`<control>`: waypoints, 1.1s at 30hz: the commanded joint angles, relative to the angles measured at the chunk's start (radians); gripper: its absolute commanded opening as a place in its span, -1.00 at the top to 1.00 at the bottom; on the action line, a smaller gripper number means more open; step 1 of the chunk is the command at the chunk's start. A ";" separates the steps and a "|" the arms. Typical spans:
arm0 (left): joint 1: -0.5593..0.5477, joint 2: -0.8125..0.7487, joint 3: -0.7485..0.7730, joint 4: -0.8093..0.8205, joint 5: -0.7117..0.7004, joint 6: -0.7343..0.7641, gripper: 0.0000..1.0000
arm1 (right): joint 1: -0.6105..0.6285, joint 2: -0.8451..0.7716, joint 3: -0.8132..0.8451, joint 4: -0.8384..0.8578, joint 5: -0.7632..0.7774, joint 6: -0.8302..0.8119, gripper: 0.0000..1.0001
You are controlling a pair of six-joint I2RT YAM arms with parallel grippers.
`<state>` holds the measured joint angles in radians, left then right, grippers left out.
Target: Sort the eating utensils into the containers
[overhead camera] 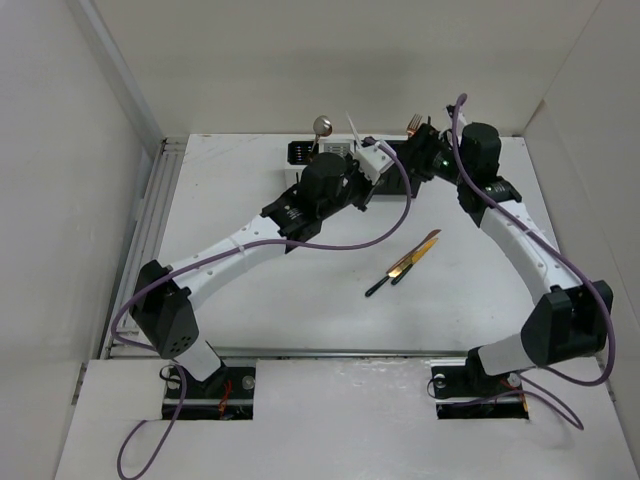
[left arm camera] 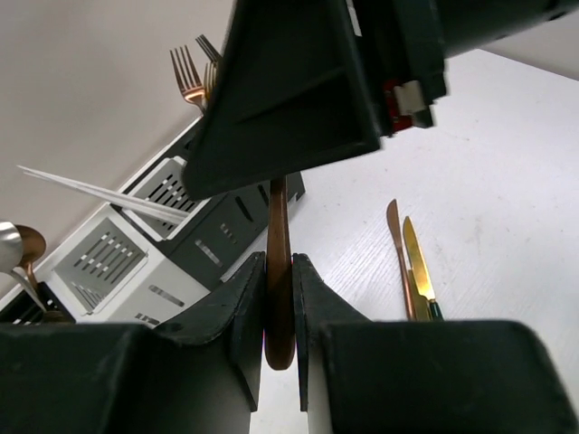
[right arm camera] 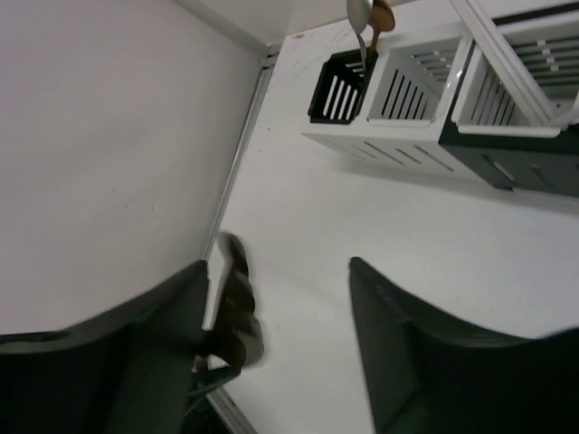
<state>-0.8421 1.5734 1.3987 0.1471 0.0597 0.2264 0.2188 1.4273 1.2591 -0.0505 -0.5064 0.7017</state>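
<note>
My left gripper (left arm camera: 279, 267) is shut on the handle of a copper utensil (left arm camera: 277, 221), which stands upright beside the containers (left arm camera: 194, 244). Its upper end is hidden behind my right gripper's black body. In the right wrist view my right gripper (right arm camera: 279, 264) has its jaws apart, with a blurred copper utensil (right arm camera: 235, 303) against the inner side of the left finger. The containers (overhead camera: 305, 153) hold spoons (right arm camera: 366, 14), forks (left arm camera: 190, 77) and white chopsticks (left arm camera: 90, 190). Two knives (overhead camera: 405, 262), copper and gold, lie together on the table.
Both arms meet over the row of containers at the back of the white table (overhead camera: 250, 300). A metal rail (overhead camera: 150, 230) runs along the table's left edge, and white walls close in on both sides.
</note>
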 commanded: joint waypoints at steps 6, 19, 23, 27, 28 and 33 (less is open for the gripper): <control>0.015 -0.004 0.005 0.062 0.005 -0.059 1.00 | 0.039 0.081 0.099 0.115 -0.069 0.036 0.68; 0.097 0.053 0.040 -0.102 -0.075 -0.099 -1.00 | -0.084 0.197 0.293 -0.026 0.205 -0.211 1.00; 0.138 0.053 0.019 -0.115 -0.086 -0.099 -1.00 | -0.127 0.269 0.443 -0.048 0.244 -0.261 1.00; 0.176 0.062 0.019 -0.133 -0.104 -0.099 -1.00 | -0.150 0.341 0.538 -0.048 0.336 -0.300 1.00; 0.190 0.072 0.019 -0.133 -0.104 -0.099 -1.00 | -0.150 0.381 0.554 -0.048 0.359 -0.330 1.00; 0.227 0.102 0.017 -0.146 -0.095 -0.099 -1.00 | -0.150 0.534 0.643 -0.048 0.401 -0.354 1.00</control>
<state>-0.6289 1.6611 1.4033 0.0063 -0.0311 0.1398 0.0685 1.8885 1.8572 -0.0971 -0.1604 0.3969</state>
